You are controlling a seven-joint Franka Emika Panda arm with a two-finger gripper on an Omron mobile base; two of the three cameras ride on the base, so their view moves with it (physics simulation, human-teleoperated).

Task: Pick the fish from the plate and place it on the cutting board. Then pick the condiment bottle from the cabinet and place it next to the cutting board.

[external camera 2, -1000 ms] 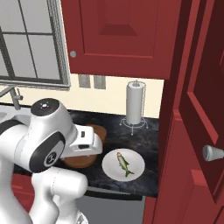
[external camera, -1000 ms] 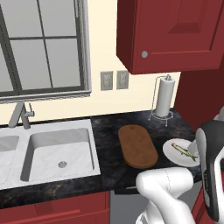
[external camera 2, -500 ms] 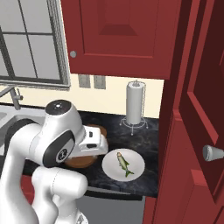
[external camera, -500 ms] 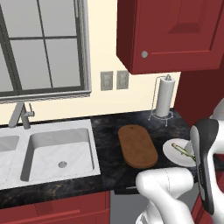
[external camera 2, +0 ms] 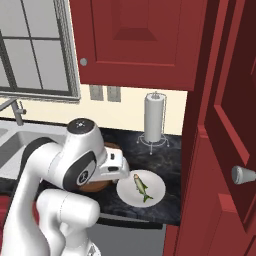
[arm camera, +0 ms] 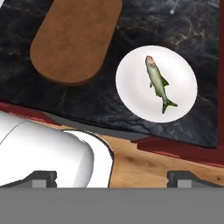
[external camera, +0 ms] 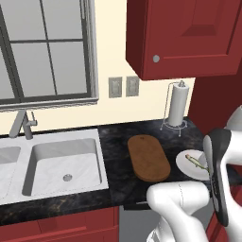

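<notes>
arm hides part of the plate (external camera: 185,161) and the cutting board (external camera 2: 95,187); the cabinet (external camera 2: 220,150) is cropped.

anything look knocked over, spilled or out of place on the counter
Nothing stands out. The fish lies whole on the plate, the cutting board sits flat and bare beside it, and the paper towel roll stands upright.

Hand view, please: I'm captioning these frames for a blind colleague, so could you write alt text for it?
Looking down from the robot's hand, a small silvery-green fish lies on a round white plate on a dark marbled counter. An oblong brown cutting board lies beside the plate, apart from it. The open gripper is well short of both.
</notes>
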